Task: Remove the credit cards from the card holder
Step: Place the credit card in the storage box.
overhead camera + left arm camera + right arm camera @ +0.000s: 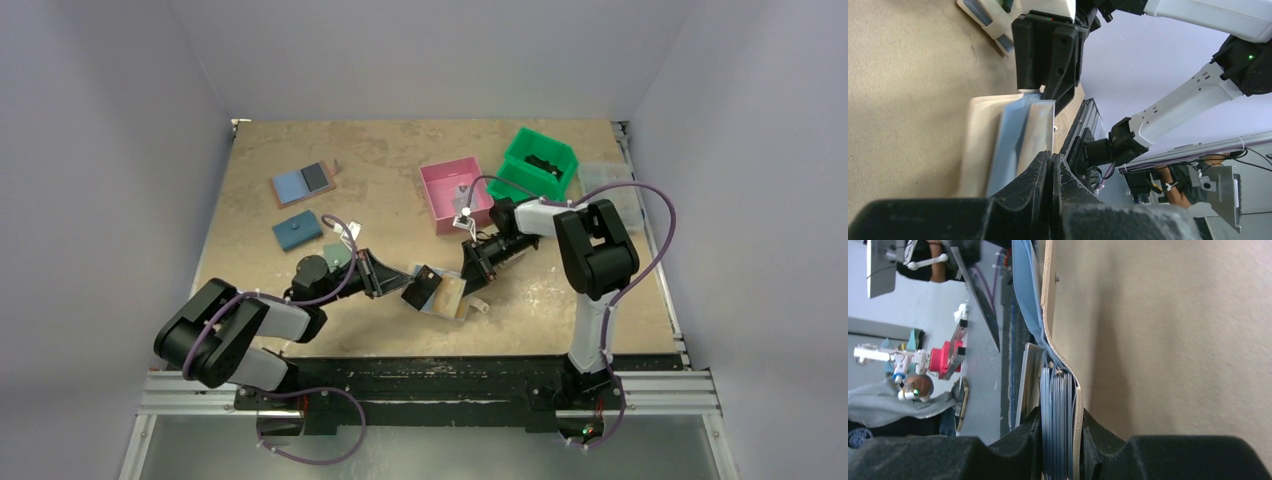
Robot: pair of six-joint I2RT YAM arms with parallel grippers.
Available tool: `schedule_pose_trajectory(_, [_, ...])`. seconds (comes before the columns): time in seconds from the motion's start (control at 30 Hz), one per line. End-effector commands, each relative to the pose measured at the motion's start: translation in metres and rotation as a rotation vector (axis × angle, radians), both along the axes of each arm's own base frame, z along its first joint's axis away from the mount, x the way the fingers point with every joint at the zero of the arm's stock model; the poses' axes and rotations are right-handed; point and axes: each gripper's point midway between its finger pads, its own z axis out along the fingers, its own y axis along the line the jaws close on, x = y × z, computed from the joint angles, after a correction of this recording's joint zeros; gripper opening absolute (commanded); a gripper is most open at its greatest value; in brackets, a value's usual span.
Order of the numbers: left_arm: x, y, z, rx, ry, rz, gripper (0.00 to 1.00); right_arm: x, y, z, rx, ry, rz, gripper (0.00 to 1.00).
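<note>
Both arms stretch low and inward over the tan table [380,160], meeting near the middle of its front edge. The beige-tan bifold card holder [445,296] is open between them. The left gripper [396,282] is pinched tight on a black card. The right gripper [474,272] clamps narrowly over the holder's beige panel and its pale blue layers. Behind them stand a pink square bin [428,195] and a green plastic bin [520,150]. Toward the back-left corner lie an open blue-and-black holder [303,183] and a teal wallet [297,230].
</note>
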Motion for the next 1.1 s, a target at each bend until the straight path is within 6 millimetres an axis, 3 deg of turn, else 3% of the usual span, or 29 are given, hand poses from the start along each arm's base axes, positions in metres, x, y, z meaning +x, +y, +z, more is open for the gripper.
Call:
schedule_pose_trajectory(0.0, [0.006, 0.000, 0.010, -0.046, -0.056, 0.014, 0.00, 0.025, 0.004, -0.012, -0.102, -0.021, -0.099, 0.00])
schedule_pose_trajectory(0.1, [0.007, -0.001, 0.004, -0.054, -0.043, 0.010, 0.00, 0.026, 0.001, -0.030, -0.167, 0.013, -0.110, 0.04])
schedule_pose_trajectory(0.17, [0.006, -0.001, 0.004, -0.071, -0.038, 0.003, 0.00, 0.027, -0.001, -0.035, -0.195, 0.014, -0.112, 0.17])
schedule_pose_trajectory(0.3, [0.003, -0.002, 0.004, -0.112, -0.022, -0.004, 0.00, 0.038, -0.004, -0.024, -0.217, -0.073, -0.127, 0.50])
schedule_pose_trajectory(0.4, [0.002, -0.002, 0.007, -0.128, -0.025, -0.010, 0.00, 0.050, -0.007, -0.011, -0.242, -0.185, -0.156, 0.65])
schedule_pose_trajectory(0.67, [0.005, -0.003, 0.007, -0.113, -0.031, -0.006, 0.00, 0.082, -0.027, 0.015, -0.357, -0.471, -0.249, 0.73])
schedule_pose_trajectory(0.77, [0.005, -0.003, 0.008, -0.109, -0.035, -0.005, 0.00, 0.087, -0.030, 0.038, -0.333, -0.591, -0.269, 0.74])
schedule_pose_trajectory(0.9, [0.005, -0.005, 0.015, -0.112, -0.057, -0.016, 0.00, 0.059, -0.015, 0.067, -0.125, -0.646, -0.146, 0.80])
schedule_pose_trajectory(1.07, [0.000, -0.014, 0.024, -0.111, -0.098, -0.054, 0.00, 0.026, 0.003, 0.069, 0.007, -0.554, -0.013, 0.86])
